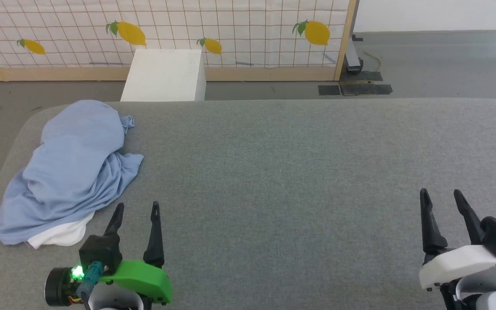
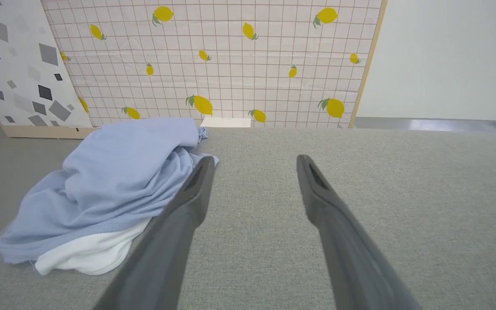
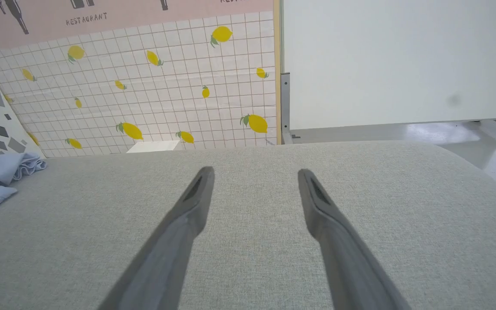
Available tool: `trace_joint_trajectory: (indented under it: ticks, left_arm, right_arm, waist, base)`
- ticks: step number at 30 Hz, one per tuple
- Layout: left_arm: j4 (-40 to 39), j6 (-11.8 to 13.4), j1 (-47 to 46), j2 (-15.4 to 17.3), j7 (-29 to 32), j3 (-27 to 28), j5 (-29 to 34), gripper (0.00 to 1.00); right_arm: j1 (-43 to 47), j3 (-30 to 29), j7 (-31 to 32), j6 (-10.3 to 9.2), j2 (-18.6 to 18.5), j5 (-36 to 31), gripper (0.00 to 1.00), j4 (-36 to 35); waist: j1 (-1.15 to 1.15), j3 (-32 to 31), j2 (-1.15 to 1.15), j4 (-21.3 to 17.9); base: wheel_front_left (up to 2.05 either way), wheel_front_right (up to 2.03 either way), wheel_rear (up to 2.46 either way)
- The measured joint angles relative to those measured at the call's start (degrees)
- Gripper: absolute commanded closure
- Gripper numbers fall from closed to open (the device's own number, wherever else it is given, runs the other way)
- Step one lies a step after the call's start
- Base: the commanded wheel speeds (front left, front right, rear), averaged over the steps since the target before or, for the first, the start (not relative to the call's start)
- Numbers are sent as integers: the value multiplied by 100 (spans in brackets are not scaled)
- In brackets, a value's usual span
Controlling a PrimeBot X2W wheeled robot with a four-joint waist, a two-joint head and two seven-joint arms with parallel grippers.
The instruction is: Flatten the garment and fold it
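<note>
- Garment (image 1: 71, 172), a light blue shirt, lies crumpled in a loose heap at about 9 o'clock on the grey fabric-topped table (image 1: 295, 172) in the head view, close to the table's left edge and its rounded far corner.
- A white layer (image 1: 60, 234) pokes out from under the blue cloth at the heap's 6 o'clock end, the end nearest the robot.
- The left gripper (image 1: 138, 204) hangs at 7 o'clock in the head view, released, its two dark fingers spread wide with only bare table between them, just beside the heap's near end.
- In the left wrist view the garment sits at 9 o'clock, and the gripper's left finger crosses in front of the cloth's edge; whether it touches cannot be told.
- The right gripper (image 1: 440, 191) hangs at 4 o'clock in the head view, also released, its fingers parted over bare table, well apart from the garment.
- In the right wrist view a fold of the blue cloth shows at 9 o'clock, at the frame's edge.
- Beyond the table's far edge, at 11 o'clock, a white box (image 1: 164, 75) stands on the grey floor (image 1: 446, 64) against a lemon-print panel (image 1: 230, 26).
</note>
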Motion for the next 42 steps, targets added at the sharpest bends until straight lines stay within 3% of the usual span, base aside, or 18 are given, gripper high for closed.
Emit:
trace_joint_trajectory:
  ticks: [21, 42]
  left_arm:
    - [-18, 38, 39, -1, -258, -54, -166, 0]
    - [-38, 59, 215, -2, -503, -44, -416, 0]
  right_arm:
    - [2, -126, -244, 0, 1, 2, 0, 67]
    - [91, 67, -491, 0, 2, 203, 0, 326]
  waist:
    - [0, -47, 0, 244]
    - [0, -81, 0, 1363]
  base:
    - [0, 0, 0]
    - [0, 0, 0]
